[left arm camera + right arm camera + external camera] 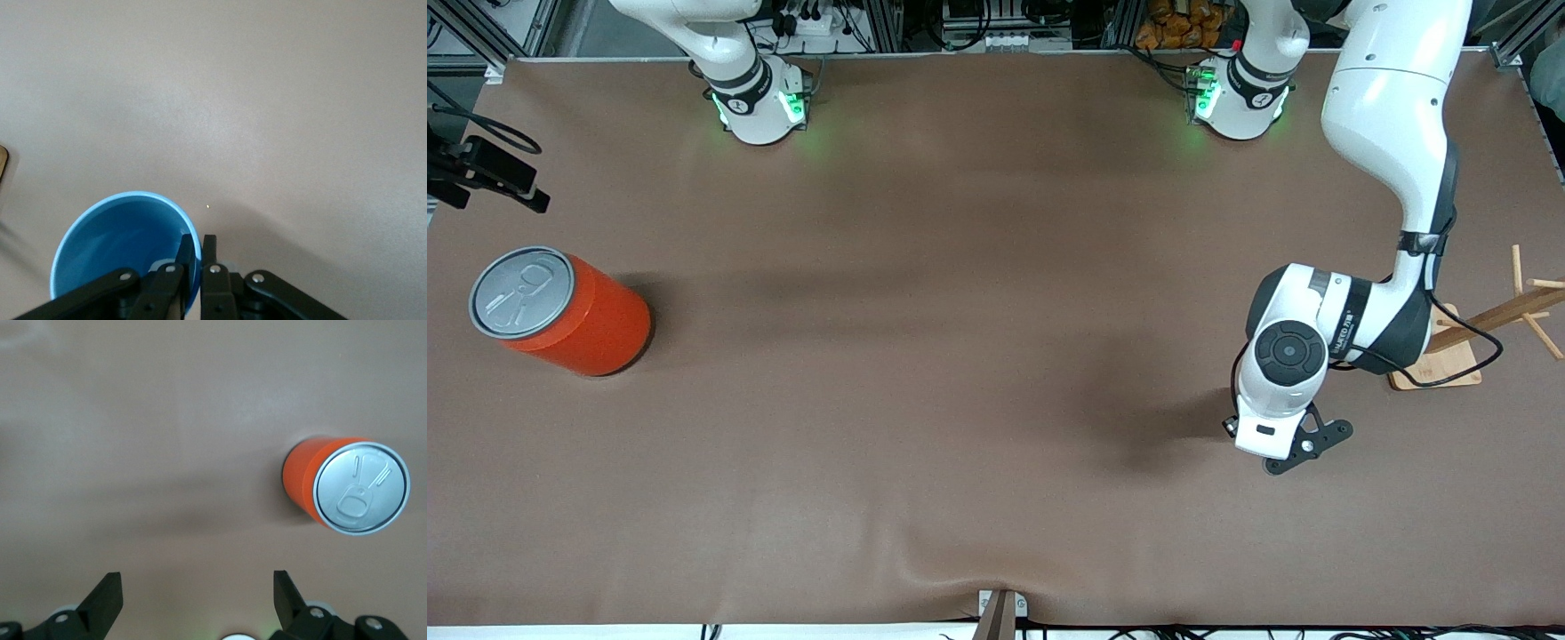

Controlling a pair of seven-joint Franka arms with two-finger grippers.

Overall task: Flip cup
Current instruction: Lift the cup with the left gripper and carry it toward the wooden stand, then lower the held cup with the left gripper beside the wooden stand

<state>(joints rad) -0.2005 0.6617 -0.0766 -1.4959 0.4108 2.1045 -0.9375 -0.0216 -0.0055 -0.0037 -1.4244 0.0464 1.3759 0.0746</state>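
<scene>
Here the left gripper (197, 248) jaws pinch the smooth cup's (110, 243) rim; right gripper (197, 590) jaws gape.

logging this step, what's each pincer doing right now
Left pincer: closed on the rim of the blue cup, one finger inside and one outside.
Right pincer: open, holding nothing.

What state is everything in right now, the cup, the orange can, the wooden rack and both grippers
cup: open side toward the left wrist camera, rim pinched by the left gripper.
left gripper: shut on the cup's rim, toward the left arm's end of the table.
right gripper: open, holding nothing, waiting above the table.
orange can: upright, lid sealed, pull tab flat.
wooden rack: upright on its base, pegs bare.
</scene>
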